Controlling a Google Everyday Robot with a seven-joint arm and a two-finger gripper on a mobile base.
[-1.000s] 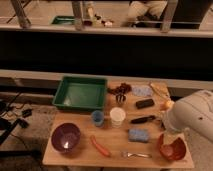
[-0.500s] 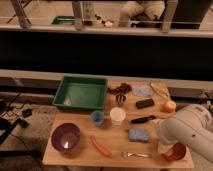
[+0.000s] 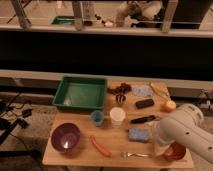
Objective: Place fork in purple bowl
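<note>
Fork lying along the table's front edge, purple bowl sitting at the front left.
The fork (image 3: 135, 154) is lying on the table (image 3: 80, 157) between an orange stick (image 3: 100, 146) and an orange-red bowl (image 3: 175, 151), well apart from the purple bowl (image 3: 65, 137). The white arm (image 3: 187, 132) is covering the front right corner; the claw (image 3: 160, 147) at its low end is blurring into it, clenched or released I cannot tell.

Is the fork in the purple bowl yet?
Out. The fork lies flat on the table, well apart from the purple bowl, which looks empty; the pincer hangs close beside the fork.
</note>
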